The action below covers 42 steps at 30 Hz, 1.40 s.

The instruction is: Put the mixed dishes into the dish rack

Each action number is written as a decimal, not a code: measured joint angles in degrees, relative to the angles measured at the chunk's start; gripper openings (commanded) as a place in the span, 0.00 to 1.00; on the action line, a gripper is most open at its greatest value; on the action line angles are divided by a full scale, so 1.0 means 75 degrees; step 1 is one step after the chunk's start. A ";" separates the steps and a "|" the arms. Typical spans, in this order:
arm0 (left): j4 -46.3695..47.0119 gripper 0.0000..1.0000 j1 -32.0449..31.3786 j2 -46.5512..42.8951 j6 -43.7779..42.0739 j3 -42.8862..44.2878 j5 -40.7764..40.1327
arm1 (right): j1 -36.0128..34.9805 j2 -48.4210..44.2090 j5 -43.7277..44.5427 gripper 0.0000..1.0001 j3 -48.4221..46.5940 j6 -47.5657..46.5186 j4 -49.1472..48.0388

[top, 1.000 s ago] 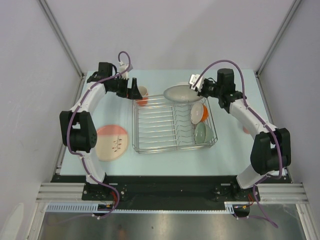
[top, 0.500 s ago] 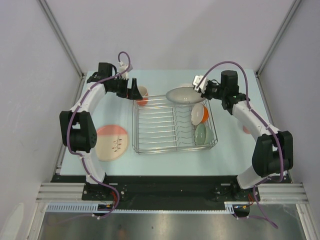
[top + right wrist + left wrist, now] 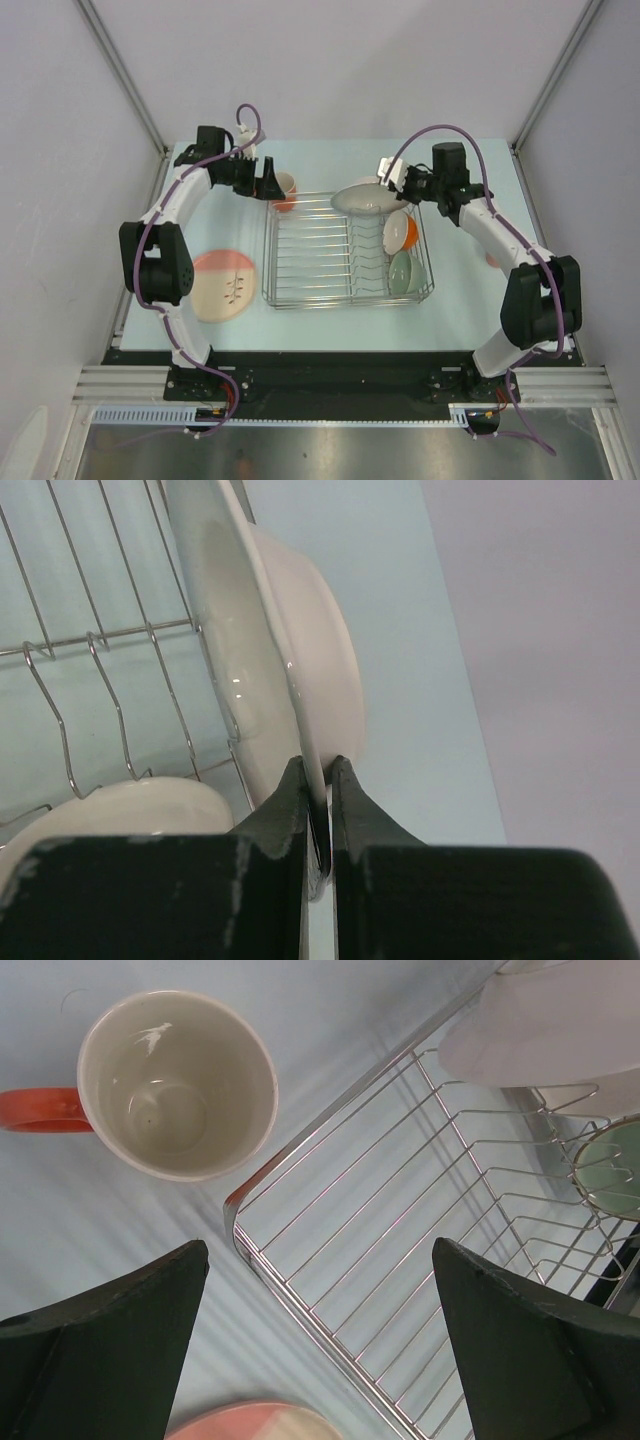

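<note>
My right gripper (image 3: 388,183) is shut on the rim of the white plate (image 3: 360,196) and holds it tilted over the far edge of the silver dish rack (image 3: 300,262). In the right wrist view the fingertips (image 3: 300,780) pinch the plate (image 3: 250,650) beside the rack wires (image 3: 110,690). The orange-and-white bowl (image 3: 400,231) and the pale green bowl (image 3: 403,270) stand in the rack's right end. My left gripper (image 3: 270,187) is open and empty, next to the orange mug (image 3: 286,189), which stands upright at the rack's corner (image 3: 240,1220). The pink plate (image 3: 226,285) lies to the left.
A small pink thing (image 3: 491,260), mostly hidden behind the right arm, sits right of the rack. In the left wrist view the mug (image 3: 178,1085) is upper left, the pink plate's edge (image 3: 250,1422) at the bottom. The table's edges are close on all sides.
My right gripper has shifted the white plate slightly nearer and lower over the rack's far edge, and its wrist has turned. The left arm has not moved.
</note>
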<state>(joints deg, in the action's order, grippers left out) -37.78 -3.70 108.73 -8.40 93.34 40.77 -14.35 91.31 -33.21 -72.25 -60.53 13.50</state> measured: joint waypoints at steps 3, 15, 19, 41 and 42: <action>0.0009 1.00 0.0000 -0.0006 0.0000 -0.0041 0.0000 | -0.0131 0.0044 0.0152 0.00 -0.0087 -0.0061 0.0047; 0.0009 1.00 0.0015 -0.0012 -0.0006 -0.0090 0.0009 | -0.0219 0.0099 0.0385 1.00 0.0052 0.0434 0.0431; 0.0009 1.00 0.0017 -0.0023 -0.0012 -0.0090 0.0006 | -0.0224 0.0125 0.0408 1.00 0.0455 0.0796 0.0871; -0.0006 1.00 -0.0055 -0.0245 0.0055 -0.0070 0.0201 | 0.0662 -0.3042 0.0653 1.00 0.0787 0.2626 -0.0204; -0.0012 1.00 -0.0099 -0.0245 0.0093 -0.0044 0.0224 | 0.0682 -0.3107 0.0796 1.00 0.0924 0.2967 -0.0484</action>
<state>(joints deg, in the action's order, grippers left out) -37.87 -4.45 106.89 -7.70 93.01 42.46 -9.23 68.01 -27.24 -65.32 -38.28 9.87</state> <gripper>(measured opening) 0.996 0.994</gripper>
